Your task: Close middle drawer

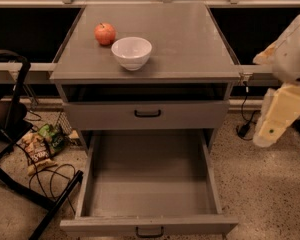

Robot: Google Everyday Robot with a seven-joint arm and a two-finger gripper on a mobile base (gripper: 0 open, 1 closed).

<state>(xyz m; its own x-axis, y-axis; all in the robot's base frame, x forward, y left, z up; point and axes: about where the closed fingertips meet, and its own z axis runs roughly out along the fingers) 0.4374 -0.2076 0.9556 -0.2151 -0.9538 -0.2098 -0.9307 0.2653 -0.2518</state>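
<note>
End effector [278, 118]: hangs right of the grey cabinet, well apart from the drawer; fully open.
Middle drawer [149, 184]: pulled far out toward the camera, empty, black handle [150, 232] at the lower edge.
Skew risk: a push off-centre on the front may twist the tray and jam it.
Wrong-target risk: the top drawer [190, 115] sits just above.
Jolt risk: a hard shove may shake the bench [190, 39] and roll the apple [105, 33] beside the bowl [132, 52].

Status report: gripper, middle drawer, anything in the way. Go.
Gripper hanging right of the cabinet, off the drawer. Middle drawer pulled far out, tray empty. Nothing seen blocking its run in.
</note>
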